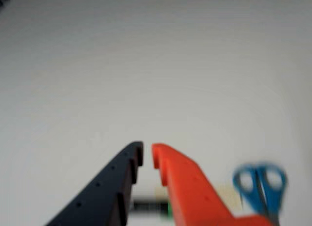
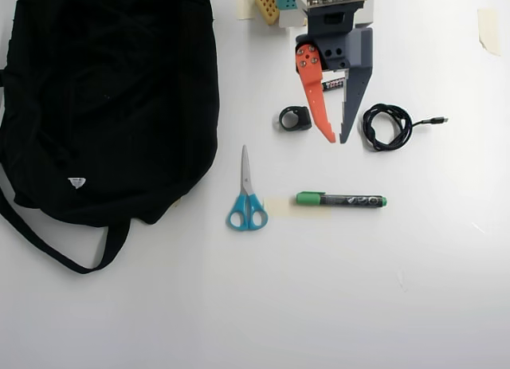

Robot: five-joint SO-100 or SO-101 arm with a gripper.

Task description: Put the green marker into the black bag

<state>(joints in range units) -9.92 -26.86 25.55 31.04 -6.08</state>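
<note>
Approach step: the tool (image 2: 335, 139), nearly closed and seemingly empty, must open wider and reach the green marker (image 2: 341, 199).

Green-capped dark marker (image 2: 341, 200), black bag (image 2: 103, 98), blue-handled scissors (image 2: 246, 198), orange-and-grey gripper (image 2: 338, 138), white table (image 2: 358, 289).

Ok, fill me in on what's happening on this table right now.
A small robot arm is set to put the green marker into the black bag, but nothing is held yet. In the overhead view its tool sits near the top of the table with a narrow gap between the fingertips, empty, between a small black ring-shaped object and a coiled black cable. The marker lies flat below it, beside blue-handled scissors. The bag lies at the left.
</note>
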